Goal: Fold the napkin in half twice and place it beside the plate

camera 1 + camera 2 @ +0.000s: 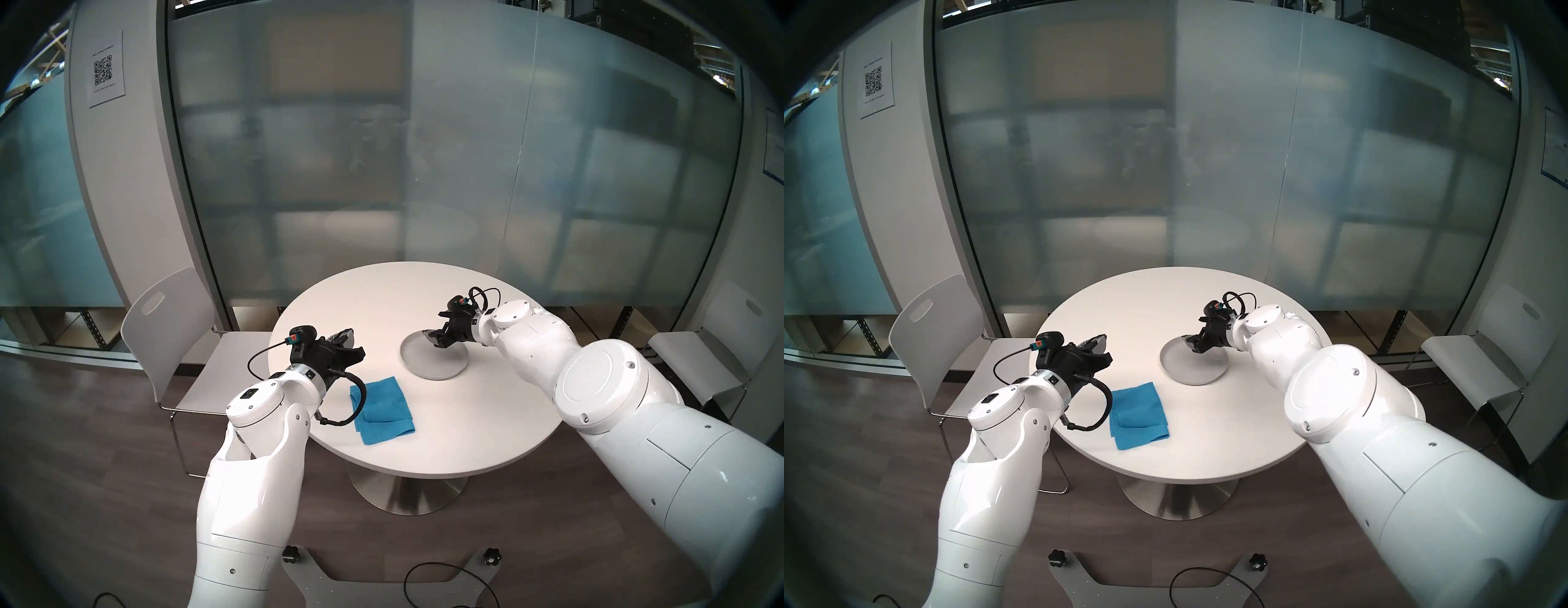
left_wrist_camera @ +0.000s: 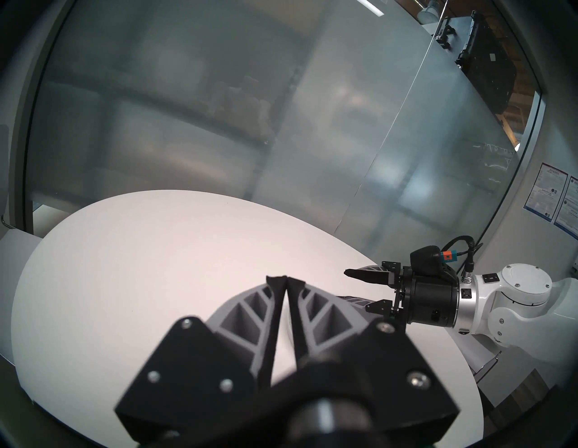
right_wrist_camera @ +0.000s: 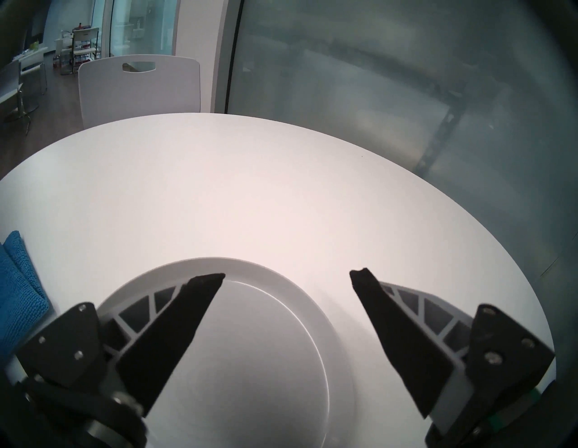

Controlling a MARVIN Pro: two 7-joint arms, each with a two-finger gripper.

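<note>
Napkin [image 1: 382, 409] lies folded on the table [image 1: 424, 293], nearer me than the left fingers [image 2: 284, 278], which are pinched together and empty. Right fingers [image 3: 286, 277] gape empty over the plate [image 3: 266, 275]. Placing remains: grip the napkin's edge.

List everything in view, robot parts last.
napkin: one, bright blue, folded, on the table's near left part, apart from the plate.
plate: one, light grey, empty, mid-table, right of the napkin.
table: one, round, white, centre.
chairs: two, white, one at each side of the table.
QR sheet: one, white, on the wall, upper left.
left gripper: black, fingertips together, empty, over the table's left edge.
right gripper: black, jaws wide apart, empty, over the plate.
</note>
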